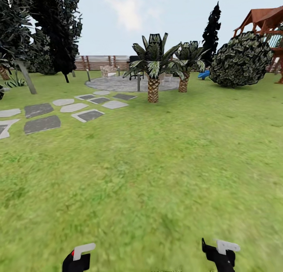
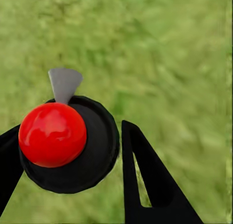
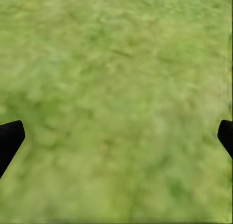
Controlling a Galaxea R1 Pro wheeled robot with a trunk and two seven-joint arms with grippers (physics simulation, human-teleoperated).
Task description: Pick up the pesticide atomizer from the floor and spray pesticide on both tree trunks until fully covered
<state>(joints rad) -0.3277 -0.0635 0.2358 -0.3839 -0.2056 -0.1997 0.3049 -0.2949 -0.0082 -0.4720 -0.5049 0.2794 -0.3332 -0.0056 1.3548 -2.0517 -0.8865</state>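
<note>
Presently the robot stands on open lawn [image 1: 157,166] in the garden, both arms held low at the near edge of the head view. The left gripper [image 2: 73,151] is clenched on the atomizer [image 2: 68,144]: in the left wrist view a black round body with a red ball on top and a small grey nozzle sits between the black fingers [image 2: 145,180], one finger at each side of it. From the head camera the same item shows only as a red spot at the left gripper [image 1: 76,258].

The right gripper [image 3: 116,136] is released and holds nothing; its fingertips [image 3: 9,136] stand wide apart at the two edges of its wrist view, with only grass between them.

Judgement: the pick-up appears done, and the step in hand is travel toward the trees. Tall trees [image 1: 55,24] with dark jagged foliage stand at far left, well apart from the robot, beyond the grey stepping stones [image 1: 41,122]. A slanted pale trunk [image 1: 26,77] shows there. The palms [image 1: 153,67], the round bush [image 1: 241,59] and the paved circle [image 1: 118,83] are not targets.

The next move calls for turning the base left and closing on the trunk, then raising the left arm so the nozzle faces the bark. Whether the nozzle now points usefully cannot be told.
</note>
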